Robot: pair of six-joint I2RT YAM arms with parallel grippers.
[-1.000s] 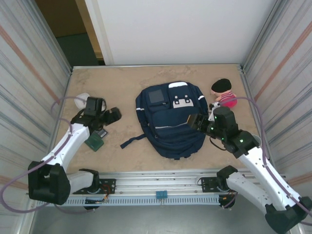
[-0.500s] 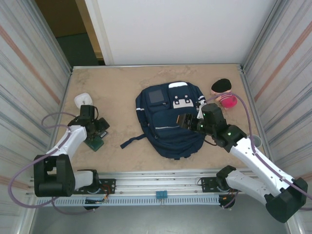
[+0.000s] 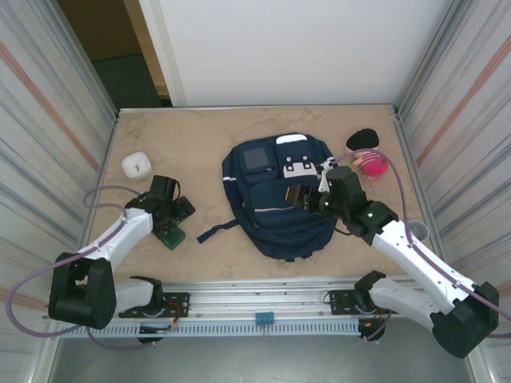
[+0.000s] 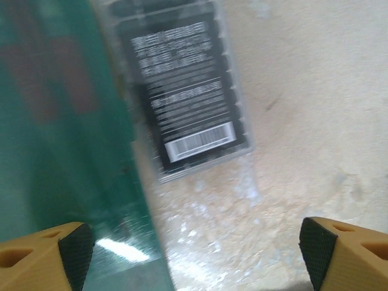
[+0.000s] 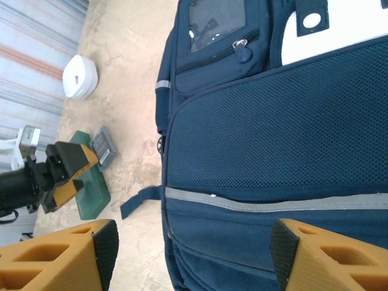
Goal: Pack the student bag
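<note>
Top external view: the student bag [image 3: 279, 211] lies flat in the middle of the table [image 3: 207, 136], front side up, with its window pocket toward the far wall. My right gripper [image 3: 297, 194] hangs over the bag's front panel, jaws apart and nothing between them. My left gripper [image 3: 177, 214] is well to the left of the bag, over a green pack [image 3: 170, 235]. A small white case [image 3: 136, 165] sits beyond it, and a pink toy [image 3: 369, 159] lies off the bag's far right corner.

Left wrist view: my left fingers [image 4: 51, 257] stand wide apart, low over the green pack and a clear case [image 4: 188, 91] with a barcode label just beside it.

Right wrist view: my right fingers [image 5: 303, 257] are spread over the bag's mesh panel and reflective stripe. I cannot tell whether they touch the fabric.
</note>
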